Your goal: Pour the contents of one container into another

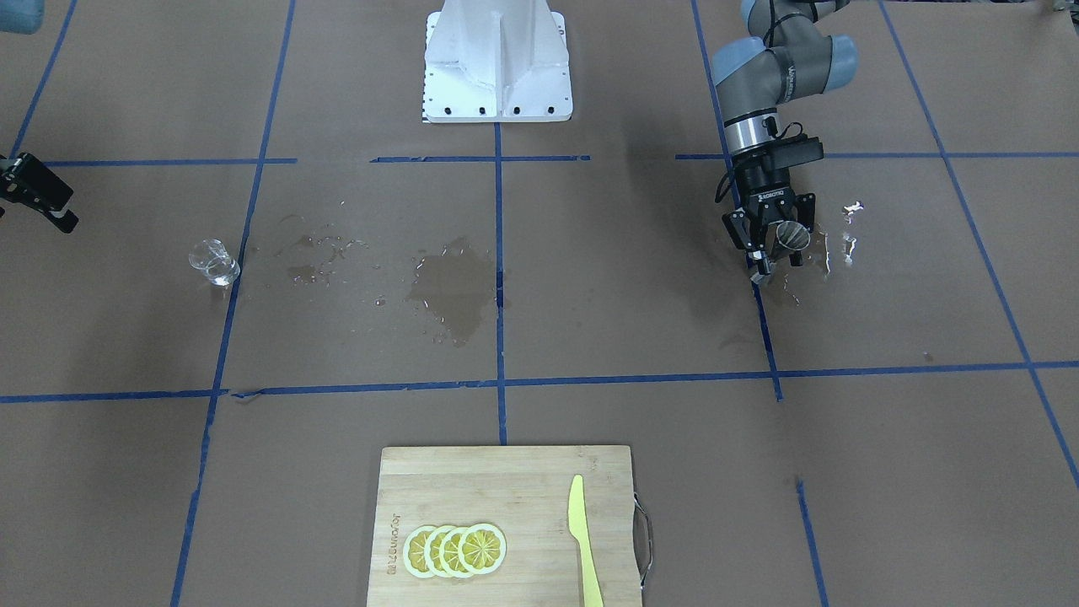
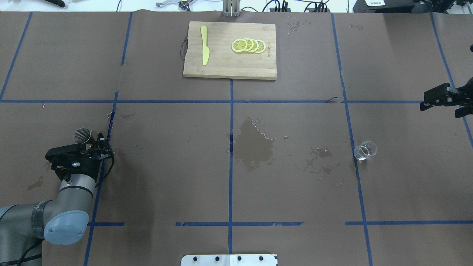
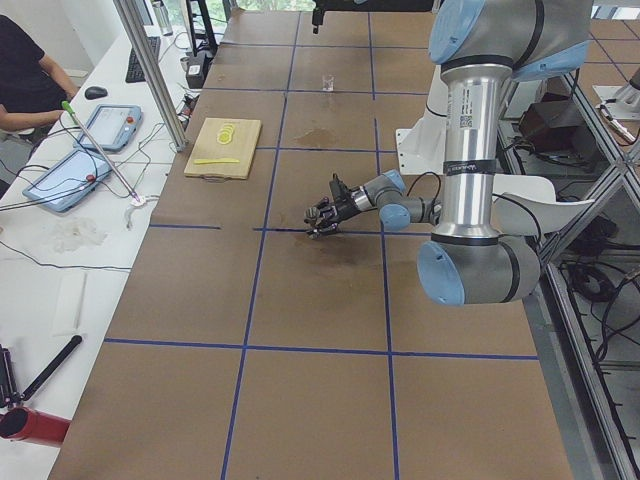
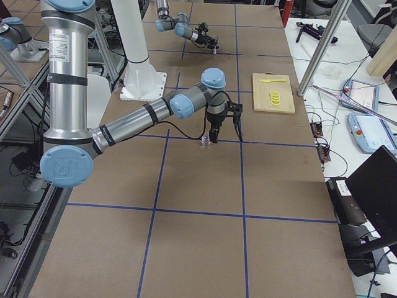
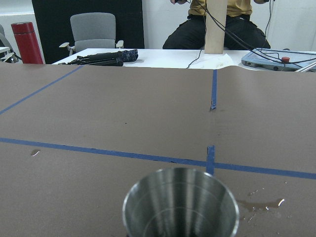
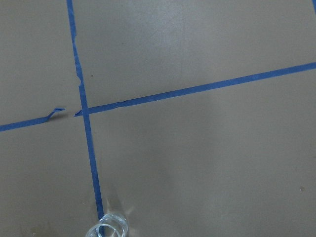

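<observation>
— Where do we find the glass cup?
— It stands on the brown paper on the robot's right side, just beside a blue tape line. The right gripper hangs near it with its jaws spread wide, touching nothing.
— And the jigger?
— Well apart, on the other side. We see it upright on the table, between the closing jaws of the left gripper.
— What lies between them?
— A wet patch and smaller splashes. Farther out sits a cutting board with lemon slices and a yellow knife.
</observation>
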`<move>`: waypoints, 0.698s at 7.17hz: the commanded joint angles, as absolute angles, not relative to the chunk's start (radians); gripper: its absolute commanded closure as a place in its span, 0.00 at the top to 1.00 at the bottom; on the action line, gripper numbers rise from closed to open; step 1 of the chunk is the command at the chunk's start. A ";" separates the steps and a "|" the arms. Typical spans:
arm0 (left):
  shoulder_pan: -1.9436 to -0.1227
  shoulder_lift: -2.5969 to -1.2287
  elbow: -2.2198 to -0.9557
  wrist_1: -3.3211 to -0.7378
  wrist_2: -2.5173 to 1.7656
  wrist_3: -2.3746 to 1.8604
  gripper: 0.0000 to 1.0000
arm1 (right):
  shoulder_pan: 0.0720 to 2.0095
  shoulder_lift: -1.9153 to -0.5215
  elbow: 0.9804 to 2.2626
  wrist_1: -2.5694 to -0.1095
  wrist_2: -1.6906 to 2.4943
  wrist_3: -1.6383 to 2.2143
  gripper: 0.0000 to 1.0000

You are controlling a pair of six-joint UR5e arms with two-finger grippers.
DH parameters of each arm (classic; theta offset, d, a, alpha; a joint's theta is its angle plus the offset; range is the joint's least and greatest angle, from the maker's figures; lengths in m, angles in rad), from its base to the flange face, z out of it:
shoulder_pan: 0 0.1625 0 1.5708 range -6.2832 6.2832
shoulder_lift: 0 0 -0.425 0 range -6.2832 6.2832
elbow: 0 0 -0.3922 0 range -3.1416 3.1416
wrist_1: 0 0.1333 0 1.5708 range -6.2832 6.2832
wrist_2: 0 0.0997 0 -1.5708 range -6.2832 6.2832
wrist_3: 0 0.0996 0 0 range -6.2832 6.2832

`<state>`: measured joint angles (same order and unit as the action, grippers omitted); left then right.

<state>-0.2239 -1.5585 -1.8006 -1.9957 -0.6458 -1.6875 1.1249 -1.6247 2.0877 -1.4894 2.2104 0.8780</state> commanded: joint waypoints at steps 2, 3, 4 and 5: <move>-0.224 -1.562 -1.799 -1.996 -0.647 -1.689 0.26 | 1.124 -1.624 2.089 -1.489 2.210 0.879 1.00; -0.225 -1.562 -1.818 -1.996 -0.647 -1.690 0.00 | 1.124 -1.626 2.089 -1.489 2.204 0.879 1.00; -0.225 -1.562 -1.842 -1.997 -0.652 -1.689 0.00 | 1.124 -1.625 2.089 -1.488 2.203 0.879 1.00; -0.227 -1.562 -1.885 -1.997 -0.653 -1.689 0.00 | 1.124 -1.624 2.092 -1.488 2.203 0.879 1.00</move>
